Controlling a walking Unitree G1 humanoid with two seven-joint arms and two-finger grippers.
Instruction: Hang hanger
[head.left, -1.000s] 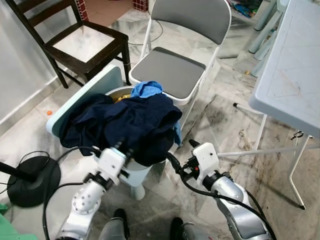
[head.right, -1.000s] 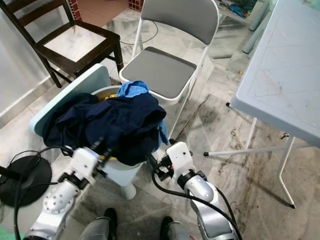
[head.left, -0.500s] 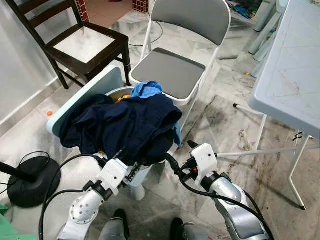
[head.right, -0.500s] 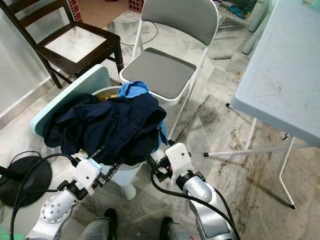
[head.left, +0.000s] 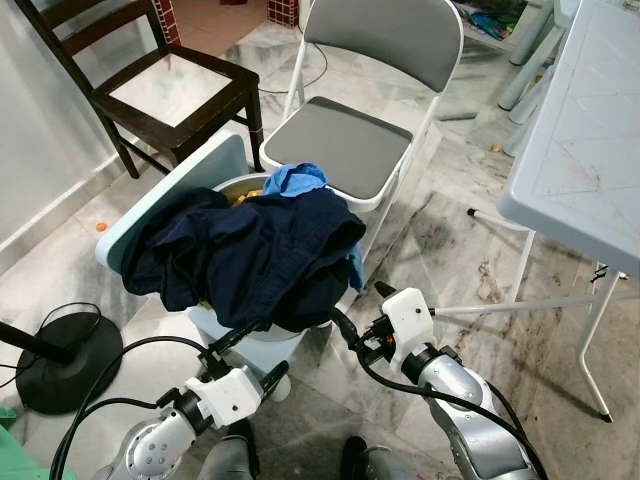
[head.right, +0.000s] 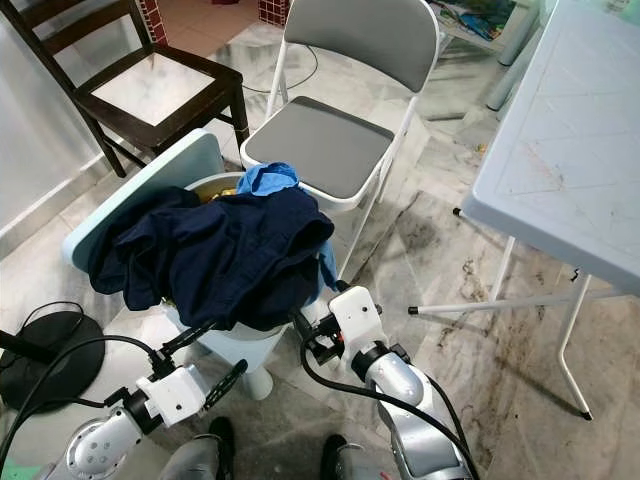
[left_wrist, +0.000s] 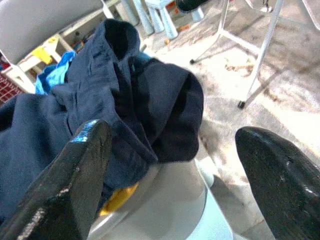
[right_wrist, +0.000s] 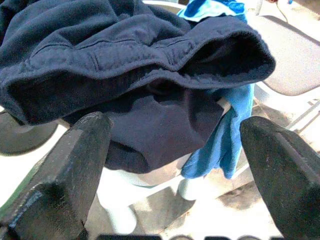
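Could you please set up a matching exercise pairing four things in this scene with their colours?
Things:
1. garment heaped over the basket
2. cloth at the heap's far edge
3. folding chair seat
4. wooden chair frame

Colours:
A. grey
B. dark brown
C. navy blue
D. bright blue

Pairs: 1-C, 2-D, 3-A, 4-B

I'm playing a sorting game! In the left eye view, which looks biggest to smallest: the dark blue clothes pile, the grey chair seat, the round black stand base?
1. Dark blue clothes pile
2. Grey padded chair seat
3. Round black stand base
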